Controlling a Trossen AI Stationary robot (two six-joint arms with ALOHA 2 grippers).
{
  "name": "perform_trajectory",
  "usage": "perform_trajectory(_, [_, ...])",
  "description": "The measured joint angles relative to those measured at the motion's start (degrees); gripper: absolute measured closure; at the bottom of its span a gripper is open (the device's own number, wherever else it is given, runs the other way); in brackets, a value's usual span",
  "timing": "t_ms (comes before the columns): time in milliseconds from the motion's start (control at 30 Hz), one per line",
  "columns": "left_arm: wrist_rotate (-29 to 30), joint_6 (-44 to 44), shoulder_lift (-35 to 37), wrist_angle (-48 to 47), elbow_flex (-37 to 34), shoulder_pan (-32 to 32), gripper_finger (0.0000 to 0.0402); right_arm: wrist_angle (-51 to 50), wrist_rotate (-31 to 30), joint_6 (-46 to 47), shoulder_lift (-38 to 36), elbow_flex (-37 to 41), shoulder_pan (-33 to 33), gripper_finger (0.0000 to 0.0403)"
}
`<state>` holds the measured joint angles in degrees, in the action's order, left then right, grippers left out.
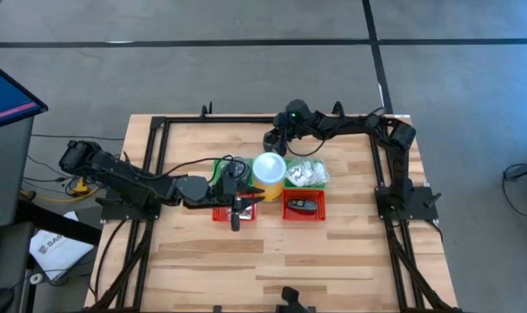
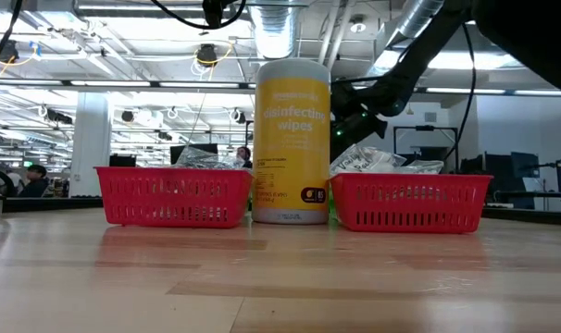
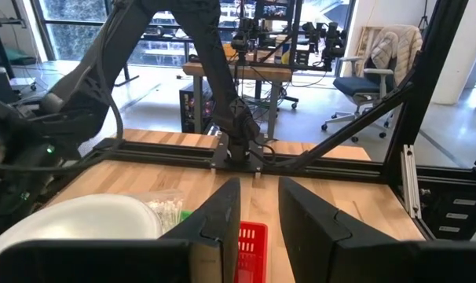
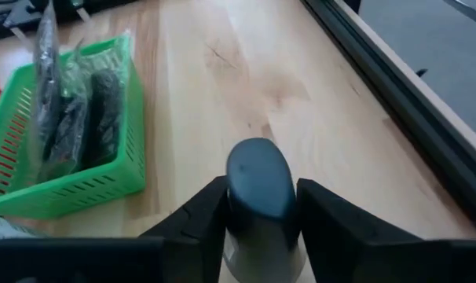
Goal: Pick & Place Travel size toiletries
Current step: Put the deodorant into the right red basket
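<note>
From where I stand, the tall yellow wipes canister (image 2: 292,139) blocks the green slotted tray (image 4: 73,134), while the right gripper (image 4: 258,206) clasps a small silvery tube with a dark cap (image 4: 258,185) and the left gripper (image 3: 258,216) hangs empty, fingers slightly parted.

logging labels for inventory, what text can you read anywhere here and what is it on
"disinfecting wipes": on the yellow canister standing between the two red baskets, low view.
Smaller print above those words and the fine print lower on the same canister: too small to read.
Papers on the floor left of the table: blurred, unreadable.
</note>
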<state>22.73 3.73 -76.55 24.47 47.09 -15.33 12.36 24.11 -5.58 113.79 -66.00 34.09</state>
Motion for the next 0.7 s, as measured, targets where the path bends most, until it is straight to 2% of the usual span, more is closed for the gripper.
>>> perform_trajectory(133, [0.0,0.0,0.0,0.0,0.0,0.0,0.0321,-1.5,-0.2,-0.5,-0.1,-0.8,0.1,0.0305])
perform_trajectory(700, [0.0,0.0,0.0,0.0,0.0,0.0,0.0321,-2.3,-0.2,-0.9,-0.5,-0.8,0.5,0.0306])
